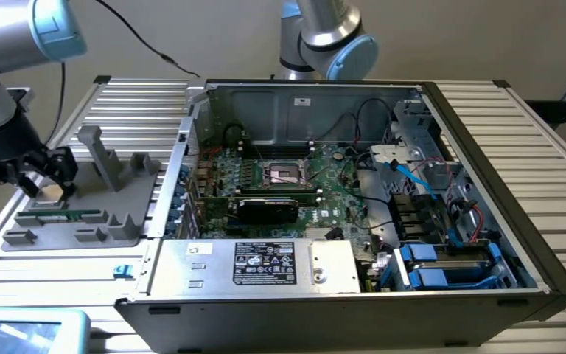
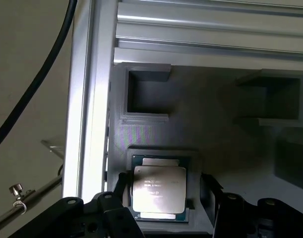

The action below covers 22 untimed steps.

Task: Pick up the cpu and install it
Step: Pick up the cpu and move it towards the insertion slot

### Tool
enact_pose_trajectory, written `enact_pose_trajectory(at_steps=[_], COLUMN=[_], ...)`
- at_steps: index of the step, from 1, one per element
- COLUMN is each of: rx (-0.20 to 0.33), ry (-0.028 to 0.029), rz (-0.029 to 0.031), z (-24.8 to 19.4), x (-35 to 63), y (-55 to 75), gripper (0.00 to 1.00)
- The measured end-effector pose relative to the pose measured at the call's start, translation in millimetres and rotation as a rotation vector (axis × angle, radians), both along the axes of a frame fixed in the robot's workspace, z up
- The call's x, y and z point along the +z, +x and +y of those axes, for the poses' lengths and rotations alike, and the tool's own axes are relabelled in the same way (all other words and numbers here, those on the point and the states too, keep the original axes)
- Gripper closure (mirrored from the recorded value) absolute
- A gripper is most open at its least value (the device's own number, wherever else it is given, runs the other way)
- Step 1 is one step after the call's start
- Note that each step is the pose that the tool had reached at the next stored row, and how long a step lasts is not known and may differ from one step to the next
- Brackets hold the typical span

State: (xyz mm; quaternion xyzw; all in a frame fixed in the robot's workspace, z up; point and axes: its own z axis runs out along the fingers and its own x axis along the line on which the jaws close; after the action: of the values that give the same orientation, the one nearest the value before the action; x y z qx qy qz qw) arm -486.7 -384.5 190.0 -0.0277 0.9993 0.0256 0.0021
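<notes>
Plainly, the cpu [image 2: 158, 188] lies flat in a shallow square pocket of a matte grey plastic holder [image 2: 156, 134]. Its smooth silver metal lid faces up, with faint printed lettering across it and a thin green rim showing round the edge. The chip is close to square, so it has no marked long axis; its edges run parallel to the pocket walls. More square recesses with raised, blocky walls are moulded into the same holder.

In the exterior view the holder sits on a ribbed aluminium table [image 1: 519, 147], at about nine o'clock from the open computer case [image 1: 558, 280]. The gripper [image 1: 47, 183] hangs over the holder's end at about ten o'clock. A long green memory stick [image 1: 62, 217] lies in a slot at about five o'clock from the gripper. Inside the case, the metal-framed socket [image 1: 286, 173] with its dark centre sits on the green circuit board, well apart from the chip.

The jaws stand open. The black fingers [image 2: 209, 188] are down at the level of the chip, one on each of two opposite sides, with the chip centred between them. They are spread wider than the chip and do not clamp it.
</notes>
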Motion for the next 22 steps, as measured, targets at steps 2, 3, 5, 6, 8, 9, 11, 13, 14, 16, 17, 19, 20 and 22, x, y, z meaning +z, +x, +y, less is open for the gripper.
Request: enact_pose_trajectory(at_steps=[2,3,5,6,8,9,11,13,14,16,17,19,20,22], rx=[0.0,0.0,0.0,0.0,0.0,0.0,0.0,0.0,0.0,0.0,0.0,0.0,0.0,0.0], ry=[0.0001,0.0,0.0,0.0,0.0001,0.0001,0.0,0.0001,0.0001,0.0001,0.0,0.0001,0.0001,0.0], rz=[0.0022,0.0033,0.0044,0.0045,0.0044,0.0045,0.0047,0.0044,0.0042,0.0039,0.0039,0.0037,0.0035,0.0035], z=[0.0,0.0,0.0,0.0,0.0,0.0,0.0,0.0,0.0,0.0,0.0,0.0,0.0,0.1], x=[6.5,10.2,14.7,15.8,16.0,16.0,15.9,14.7,13.8,12.2,11.6,9.1,7.4,4.6], y=[0.0,0.1,0.1,0.1,0.1,0.1,0.0,0.1,0.1,0.1,0.1,0.1,0.1,-0.1], gripper=[0.33,0.33,0.33,0.33,0.33,0.33,0.33,0.33,0.33,0.33,0.33,0.33,0.33,0.33])
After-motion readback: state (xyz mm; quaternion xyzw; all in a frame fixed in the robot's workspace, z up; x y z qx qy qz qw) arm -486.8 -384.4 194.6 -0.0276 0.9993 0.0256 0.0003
